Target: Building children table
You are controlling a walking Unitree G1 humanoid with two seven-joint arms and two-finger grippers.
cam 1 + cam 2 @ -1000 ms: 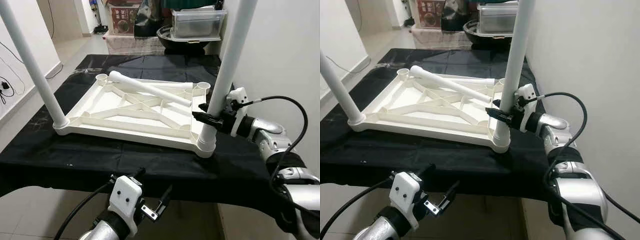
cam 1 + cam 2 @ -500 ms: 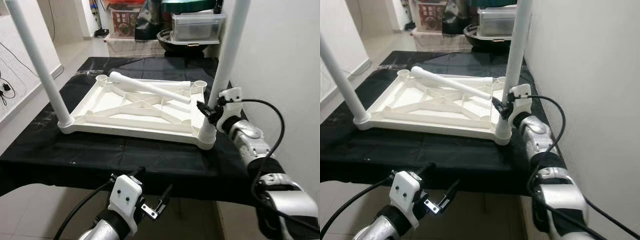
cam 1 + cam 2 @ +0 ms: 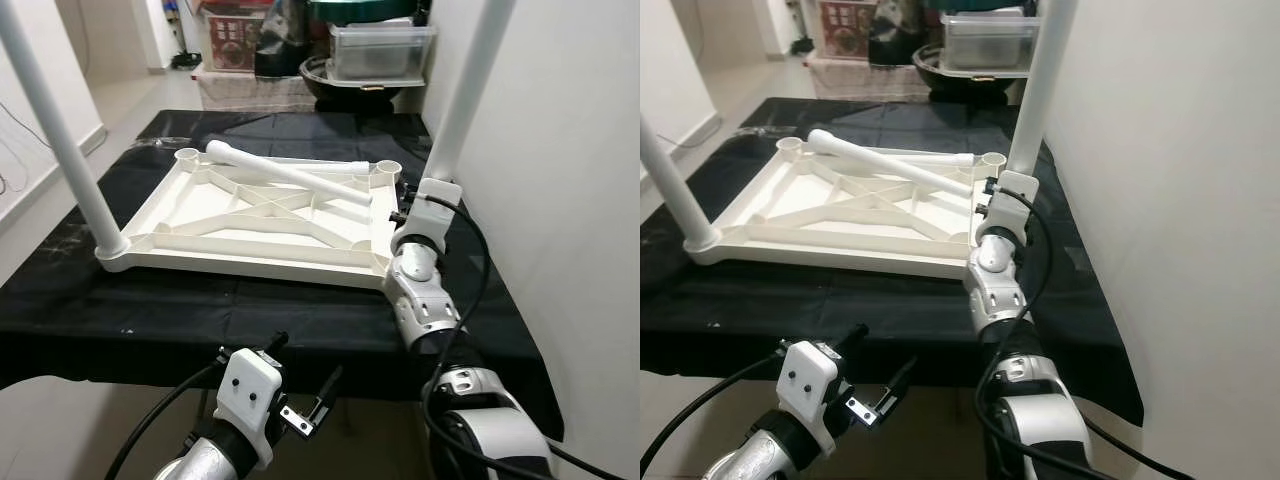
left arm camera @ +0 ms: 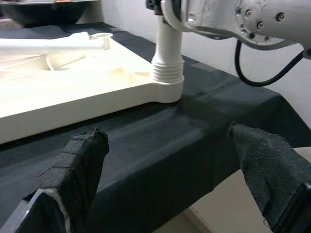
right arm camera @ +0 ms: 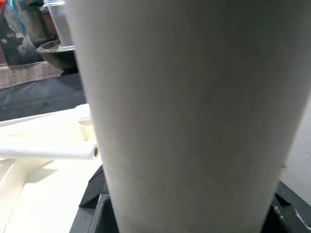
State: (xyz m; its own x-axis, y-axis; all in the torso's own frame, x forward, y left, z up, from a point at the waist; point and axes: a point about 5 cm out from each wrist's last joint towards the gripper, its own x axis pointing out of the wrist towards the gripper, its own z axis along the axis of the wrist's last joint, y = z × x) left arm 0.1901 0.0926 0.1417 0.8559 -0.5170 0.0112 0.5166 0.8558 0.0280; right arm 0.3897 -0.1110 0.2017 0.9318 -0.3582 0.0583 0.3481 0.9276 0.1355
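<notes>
A white plastic tabletop (image 3: 250,215) lies upside down on a black-draped table (image 3: 200,310). One white leg (image 3: 55,130) stands upright in its near left corner. Another leg (image 3: 470,80) stands in the near right corner. A third, loose leg (image 3: 290,172) lies across the ribs toward the far side. My right gripper (image 3: 403,215) is shut on the near right leg low down; in the right wrist view that leg (image 5: 194,111) sits between the black fingers (image 5: 97,194). My left gripper (image 3: 305,365) hangs just in front of the table's front edge, open with nothing in it (image 4: 165,136).
A white wall (image 3: 570,200) runs close along the table's right side. Behind the table stand a clear plastic bin (image 3: 380,50), a dark bowl (image 3: 340,82) and a printed box (image 3: 232,38). Open floor (image 3: 120,95) lies at the far left.
The view has shifted. My right forearm has swung from out at the right to in front of the near right leg, pointing away from me, its gripper still on that leg. The left arm stayed put.
</notes>
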